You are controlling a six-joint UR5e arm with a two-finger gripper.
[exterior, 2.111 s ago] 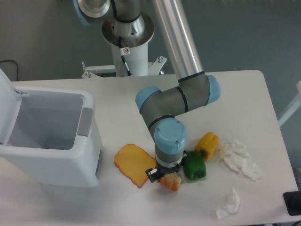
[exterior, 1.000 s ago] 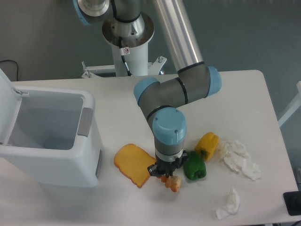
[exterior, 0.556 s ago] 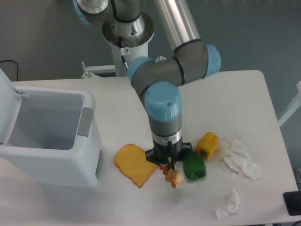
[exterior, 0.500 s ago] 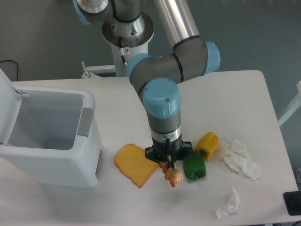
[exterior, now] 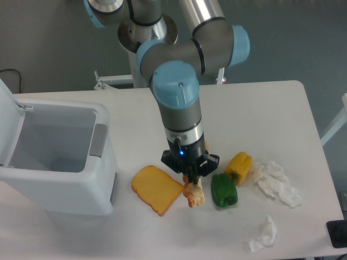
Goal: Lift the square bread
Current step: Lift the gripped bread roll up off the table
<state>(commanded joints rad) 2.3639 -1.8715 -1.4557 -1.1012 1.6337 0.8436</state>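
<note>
Pincer (exterior: 191, 180) pinching bread (exterior: 193, 195) at top edge, jaws pressed against it. Hanging bread below fingertips, between toast (exterior: 156, 189) and green pepper (exterior: 223, 190), clear of desk (exterior: 271, 119), though gap hard to judge. Dangling tilted, grip looking shallow. Judging grasp done and lift under way; remaining: holding steady. Risking slip if chunk swinging. Yellow pepper (exterior: 239, 166) and crumpled tissues (exterior: 276, 181) lying right, bin (exterior: 54, 157) standing left.
</note>
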